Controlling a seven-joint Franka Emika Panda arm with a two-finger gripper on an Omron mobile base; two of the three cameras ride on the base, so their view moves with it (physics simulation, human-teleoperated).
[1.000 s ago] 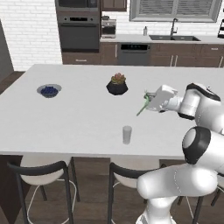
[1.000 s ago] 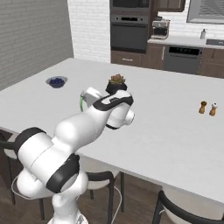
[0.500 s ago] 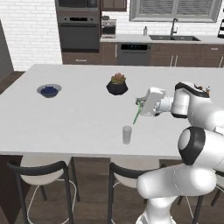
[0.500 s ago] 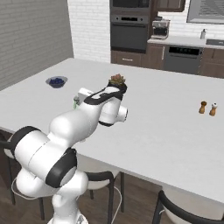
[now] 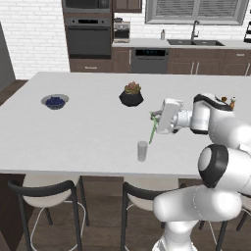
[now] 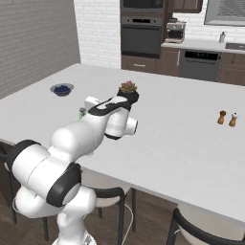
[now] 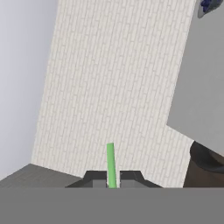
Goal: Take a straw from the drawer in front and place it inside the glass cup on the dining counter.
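Straw (image 5: 152, 129) pinched in hand (image 5: 156, 117), tilted above glass cup (image 5: 142, 151).

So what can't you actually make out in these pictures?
- Cup in the right base view: the arm stands in front of it.
- Straw in the right base view: just a green speck at the gripper; the arm hides the rest.
- Straw's lower end in the hand view: hidden behind the grey gripper body.
- Bowl contents: dark, too small to name.

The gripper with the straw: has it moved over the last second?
Yes. In the left base view the gripper, shut on the straw, has swung left toward the glass cup, judged against the potted plant.
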